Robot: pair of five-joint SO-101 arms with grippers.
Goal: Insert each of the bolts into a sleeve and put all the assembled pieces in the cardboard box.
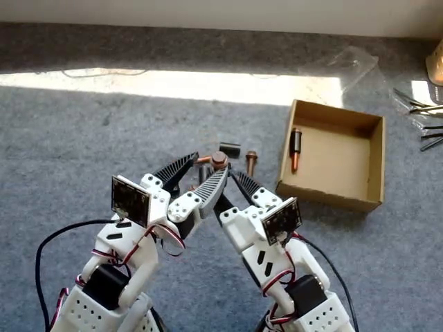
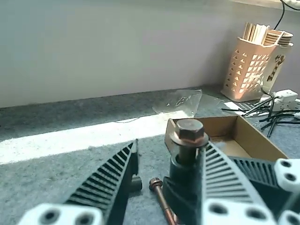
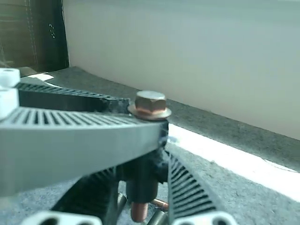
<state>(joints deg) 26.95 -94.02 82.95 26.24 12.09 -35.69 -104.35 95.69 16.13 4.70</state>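
Note:
A copper bolt (image 1: 219,160) stands upright in a black sleeve (image 3: 143,180), its tip poking out below. My right gripper (image 3: 143,176) is shut on that sleeve high above the carpet. My left gripper (image 2: 164,150) is open, one finger (image 3: 79,140) lying against the bolt (image 2: 187,131) just under its head. In the high view the left gripper (image 1: 208,164) and right gripper (image 1: 227,176) meet left of the cardboard box (image 1: 374,162). One assembled piece (image 1: 295,149) lies in the box. A loose sleeve (image 1: 230,149) and loose bolts (image 1: 251,162) (image 1: 203,160) lie nearby.
Grey carpet covers the floor, with a sunlit strip (image 1: 173,86) behind the parts. A clear plastic bag (image 2: 183,101) lies beyond the box (image 2: 243,136). A beige holder of wooden sticks (image 2: 253,65) and black cable ties (image 1: 422,128) sit at the far right.

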